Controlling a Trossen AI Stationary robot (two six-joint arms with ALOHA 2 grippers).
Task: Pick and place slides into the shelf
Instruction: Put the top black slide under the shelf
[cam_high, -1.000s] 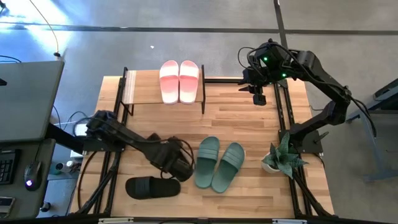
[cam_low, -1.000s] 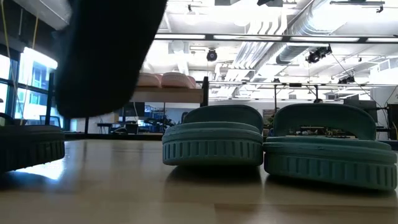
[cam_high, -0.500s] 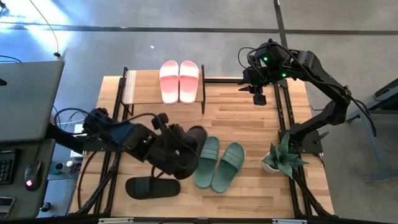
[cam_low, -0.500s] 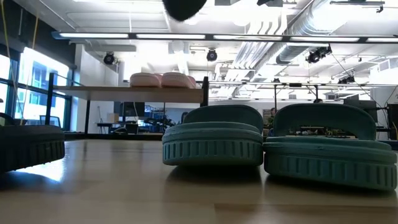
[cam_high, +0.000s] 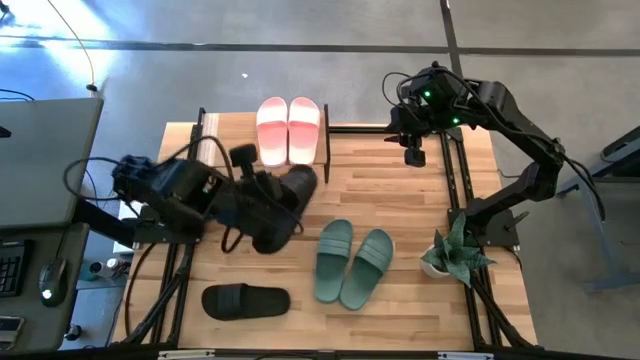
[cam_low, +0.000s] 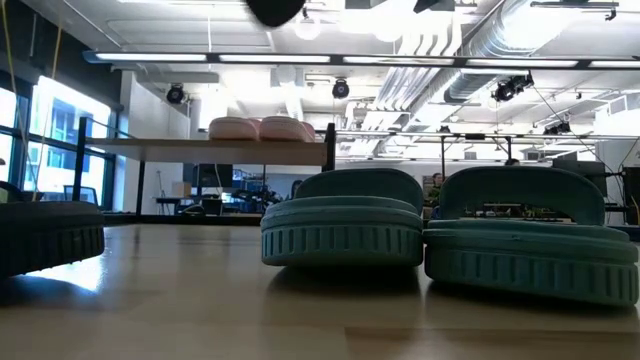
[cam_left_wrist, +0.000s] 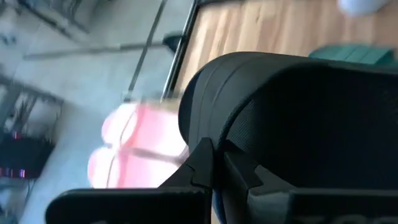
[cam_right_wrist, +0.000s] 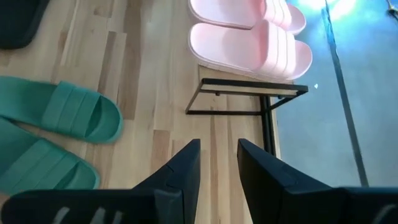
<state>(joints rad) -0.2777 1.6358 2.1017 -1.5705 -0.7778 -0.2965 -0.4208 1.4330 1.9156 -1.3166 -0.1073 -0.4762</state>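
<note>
My left gripper (cam_high: 272, 215) is shut on one black slide (cam_high: 298, 188) and carries it in the air, near the shelf (cam_high: 222, 148). In the low view only the slide's tip (cam_low: 275, 8) shows at the top. The other black slide (cam_high: 245, 300) lies flat on the table by the near edge. The sage green pair (cam_high: 352, 262) lies flat beside it. On the shelf's top board lies the pale pink pair (cam_high: 288, 130). My right gripper (cam_high: 413, 152) hovers open right of the shelf, touching nothing. My left gripper pinches the black slide between its two fingers (cam_left_wrist: 202, 163) at the slide's edge (cam_left_wrist: 249, 146). The slide's bulk fills the wrist view and hides just which part that is. The slide is lifted clear of the table and sticks out toward the shelf.
A potted plant (cam_high: 452, 255) stands near the table's right edge. Black frame rails (cam_high: 452, 190) run along the right side and the left side (cam_high: 180, 270). A grey desk with a mouse (cam_high: 45, 150) stands left of the table. Bare wood lies between shelf and green pair.
My left gripper has risen from beside the lying black slide and travelled toward the far edge and the shelf, carrying the other black slide. That slide filled the low view's upper left a second ago; only its tip shows there now.
</note>
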